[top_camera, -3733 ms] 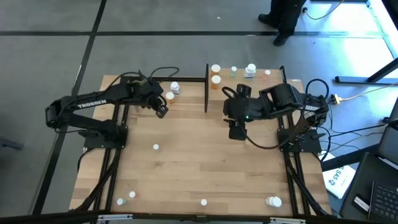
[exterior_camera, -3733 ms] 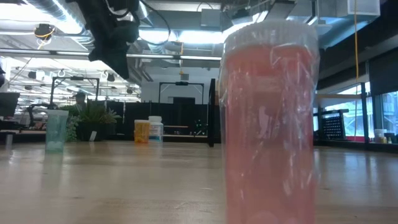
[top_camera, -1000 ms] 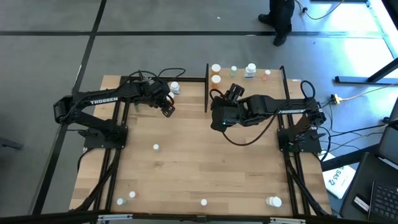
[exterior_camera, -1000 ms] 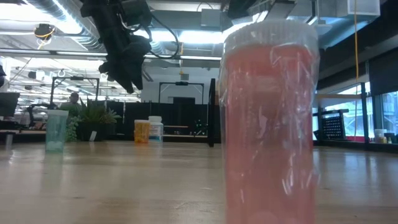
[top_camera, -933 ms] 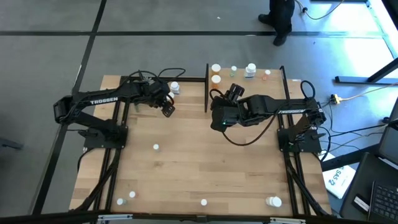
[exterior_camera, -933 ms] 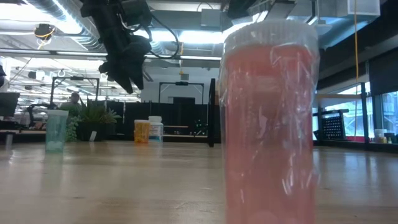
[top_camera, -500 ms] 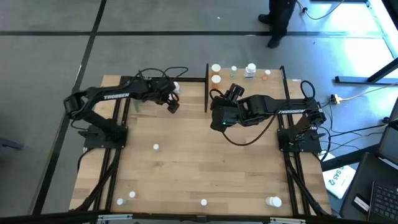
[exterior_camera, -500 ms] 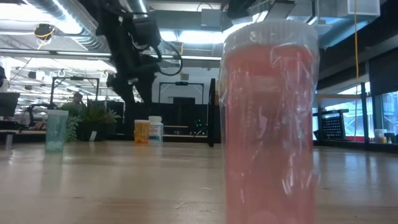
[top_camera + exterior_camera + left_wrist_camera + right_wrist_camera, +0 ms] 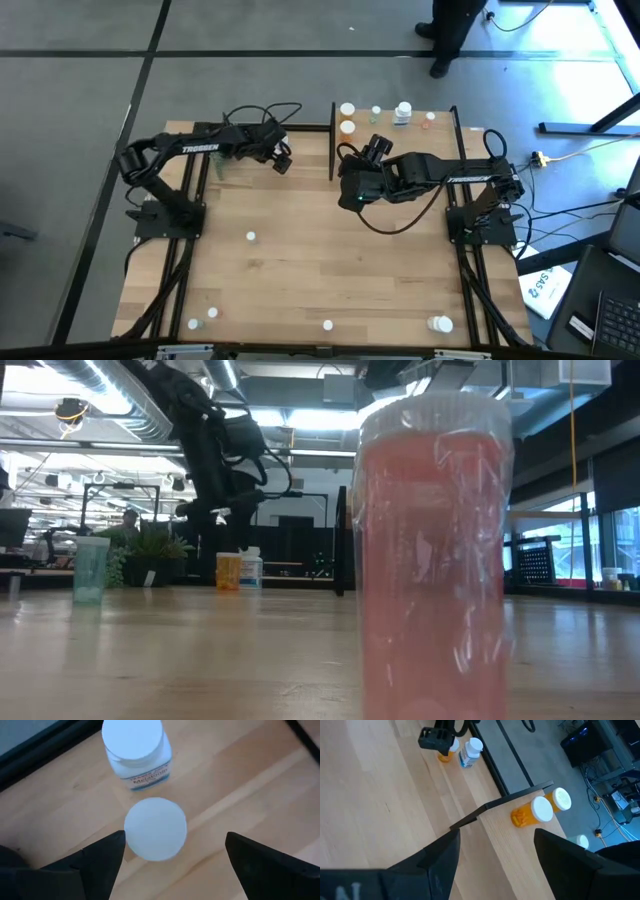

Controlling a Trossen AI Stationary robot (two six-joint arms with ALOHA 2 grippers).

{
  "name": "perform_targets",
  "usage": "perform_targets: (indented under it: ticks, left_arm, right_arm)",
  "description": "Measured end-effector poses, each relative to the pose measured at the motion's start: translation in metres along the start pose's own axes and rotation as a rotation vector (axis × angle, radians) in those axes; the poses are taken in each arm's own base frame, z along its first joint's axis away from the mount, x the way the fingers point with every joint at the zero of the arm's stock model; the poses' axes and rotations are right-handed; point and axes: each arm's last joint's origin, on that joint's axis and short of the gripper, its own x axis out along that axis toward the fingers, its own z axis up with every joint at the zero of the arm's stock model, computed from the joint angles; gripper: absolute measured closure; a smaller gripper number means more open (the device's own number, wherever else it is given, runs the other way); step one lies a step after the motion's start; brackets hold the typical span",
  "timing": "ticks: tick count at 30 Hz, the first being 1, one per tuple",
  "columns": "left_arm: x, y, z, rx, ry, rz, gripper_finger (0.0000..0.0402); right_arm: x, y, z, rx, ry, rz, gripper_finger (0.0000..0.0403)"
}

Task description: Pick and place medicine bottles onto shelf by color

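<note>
Left gripper (image 9: 172, 852) hangs wide open over the orange bottle (image 9: 155, 828) at the table's (image 9: 300, 250) eleven o'clock, beside a white bottle (image 9: 135, 747), poised to drop and pinch, right gripper (image 9: 492, 855) open by the shelf (image 9: 400, 135).

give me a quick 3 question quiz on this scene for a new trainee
1. True or false: the left tool is clamped on a bottle.
2. Multiple choice: the two bottles under the left tool stand on
A) the shelf
B) the tabletop
C) the floor
3. What colour are the bodies of the two bottles nearest the shelf's end in the right wrist view?

Key
1. False. Its fingers are spread, with a white-capped bottle below and between them, not gripped.
2. B. That bottle and the white bottle beside it stand on the tabletop, outside the shelf.
3. Orange: the orange bottles have white caps. The right tool hangs near that end, holding nothing.
</note>
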Motion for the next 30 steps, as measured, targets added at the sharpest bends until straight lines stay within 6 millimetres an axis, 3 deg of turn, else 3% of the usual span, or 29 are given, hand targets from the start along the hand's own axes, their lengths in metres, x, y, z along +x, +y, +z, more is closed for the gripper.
perform_targets:
  ticks: [15, 30]
  left_arm:
    - [0.025, 0.0, 0.001, 0.006, 0.014, 0.067, 0.0063]
    - [0.026, 0.001, 0.001, -0.018, -0.003, 0.11, 0.0077]
  right_arm:
    - [0.0, 0.0, 0.002, 0.014, -0.013, 0.004, 0.0147]
    - [0.0, 0.004, 0.003, 0.026, -0.002, 0.098, 0.0147]
